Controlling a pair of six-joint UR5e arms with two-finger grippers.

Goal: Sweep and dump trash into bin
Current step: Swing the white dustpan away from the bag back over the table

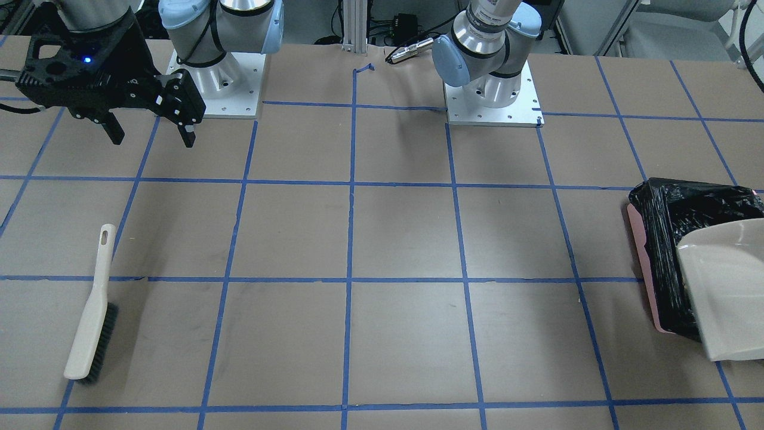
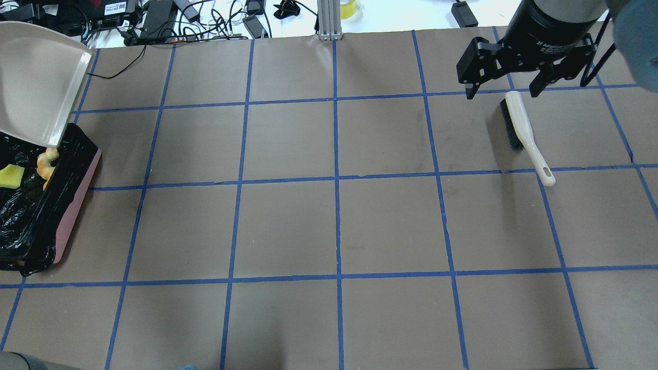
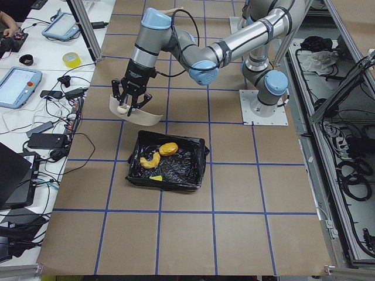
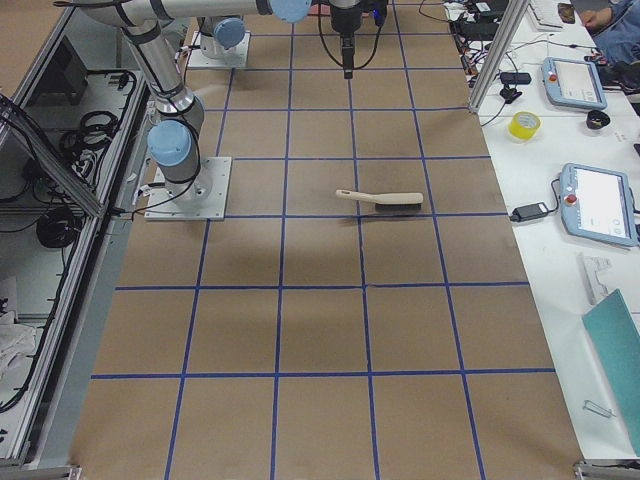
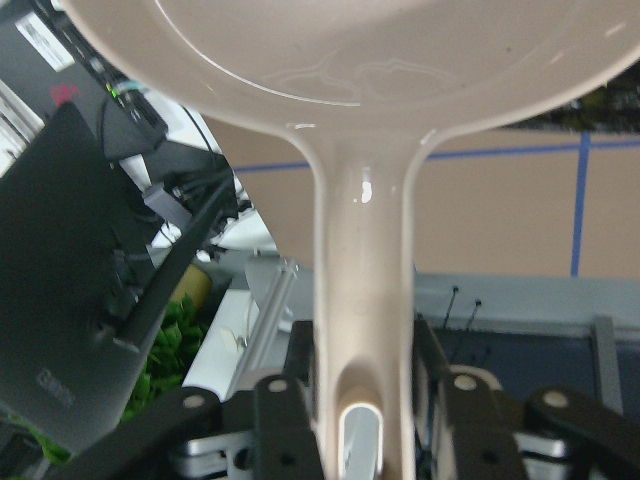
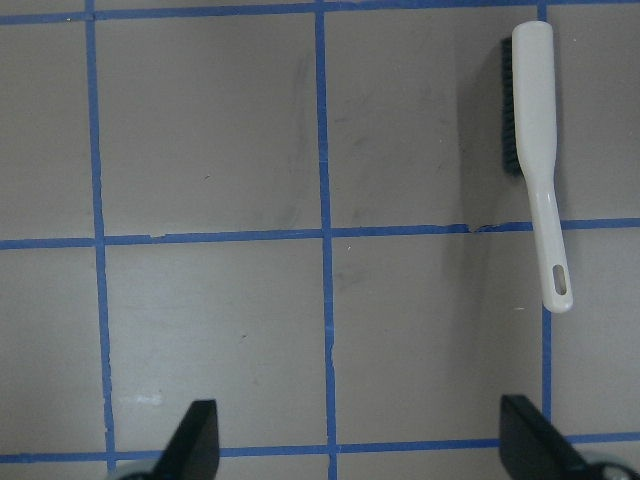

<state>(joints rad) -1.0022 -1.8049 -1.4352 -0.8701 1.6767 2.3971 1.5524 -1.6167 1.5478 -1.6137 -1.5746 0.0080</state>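
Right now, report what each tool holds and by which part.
The left tool grips the dustpan by the end of its handle; the right tool is open, holding nothing, the brush lying on the table.

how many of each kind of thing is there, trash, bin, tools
trash: 3, orange lump, crescent, yellow-green wedge
bin: 1
dustpan: 1
brush: 1
total: 6
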